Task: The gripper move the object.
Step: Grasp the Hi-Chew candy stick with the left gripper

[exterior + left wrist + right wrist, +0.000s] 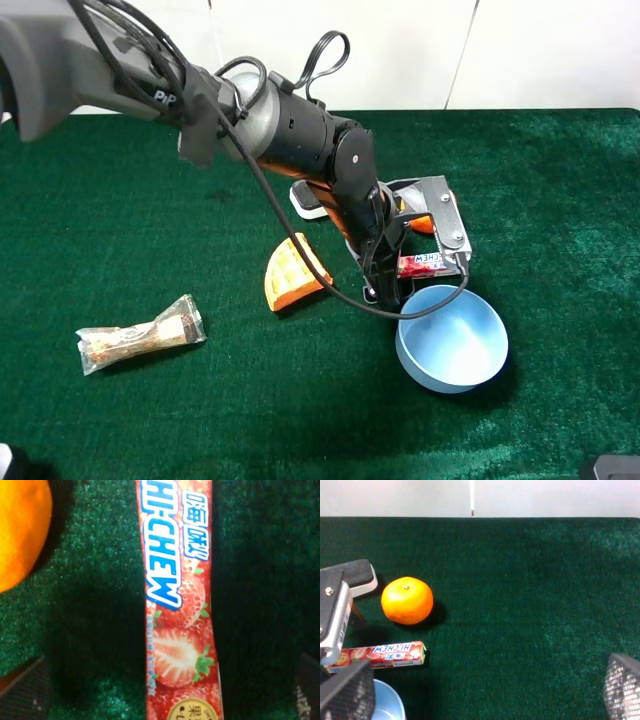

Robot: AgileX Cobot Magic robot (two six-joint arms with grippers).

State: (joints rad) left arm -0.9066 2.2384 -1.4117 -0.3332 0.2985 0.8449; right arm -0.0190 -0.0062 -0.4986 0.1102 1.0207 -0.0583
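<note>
The candy stick pack [422, 265], red and pink with strawberry print, lies flat on the green cloth just behind the blue bowl. My left gripper [425, 255] reaches across the middle and hovers directly over it, open. In the left wrist view the pack [180, 605] runs between the two spread fingertips [25, 687], which stand well clear of its sides. The right wrist view shows the pack [380, 655] with the left gripper's silver jaw plate [332, 615] above it. My right gripper [485, 690] is open and empty, far from the pack.
A blue bowl [452, 338] sits just in front of the pack. An orange [407, 600] lies close behind it, and a white-black eraser [360, 575] beyond. An orange waffle wedge [290, 272] lies left of the arm. A clear-wrapped snack bar [140, 335] lies far left.
</note>
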